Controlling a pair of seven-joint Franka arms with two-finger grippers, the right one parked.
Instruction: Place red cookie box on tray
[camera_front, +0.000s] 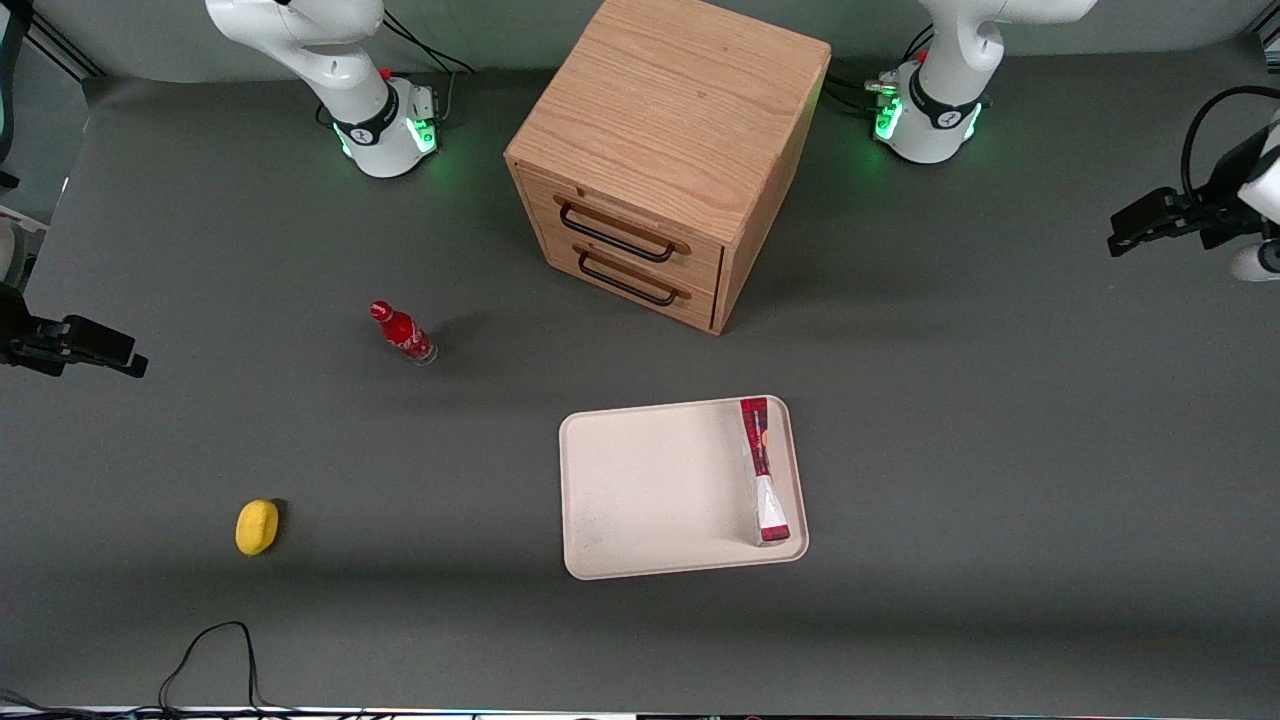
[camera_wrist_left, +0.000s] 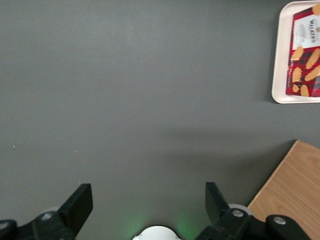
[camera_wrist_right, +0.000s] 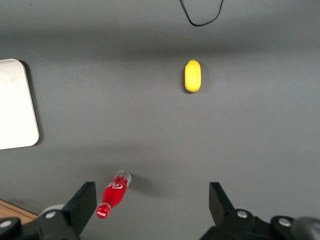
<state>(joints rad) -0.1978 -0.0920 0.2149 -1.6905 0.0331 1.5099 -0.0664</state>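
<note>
Table (camera_front: 1000, 450): dark grey mat, bare over most of its area.

Cabinet (camera_front: 670, 150): wooden, two drawers with dark handles, standing between the two arm bases and turned at an angle, drawer fronts facing the front camera and a bit toward the parked arm's end. A corner of it shows in the left wrist view (camera_wrist_left: 292, 185).

Tray (camera_front: 650, 490): cream-white, rounded corners, low rim, flat on the table, nearer the front camera than the cabinet.

Red cookie box (camera_front: 764, 470): it's on the tray, standing on a narrow side along the rim toward the working arm's end. Long axis runs from the cabinet side toward the front camera, roughly parallel to that rim. White label end points toward the front camera, dark-red end toward the cabinet. In the left wrist view the broad face shows (camera_wrist_left: 304, 52), with white label and tan cookie pictures, inside the tray's edge (camera_wrist_left: 278, 60).

Gripper (camera_wrist_left: 149, 202): well apart from the tray, toward the working arm's end of the table, over bare mat and near the cabinet corner. Fingers spread wide, nothing between them, released.

Soda bottle (camera_front: 402, 333): small, red, upright, toward the parked arm's end, well apart from the tray.

Lemon (camera_front: 257, 527): yellow, farther toward the parked arm's end, nearer the front camera than the bottle.
</note>
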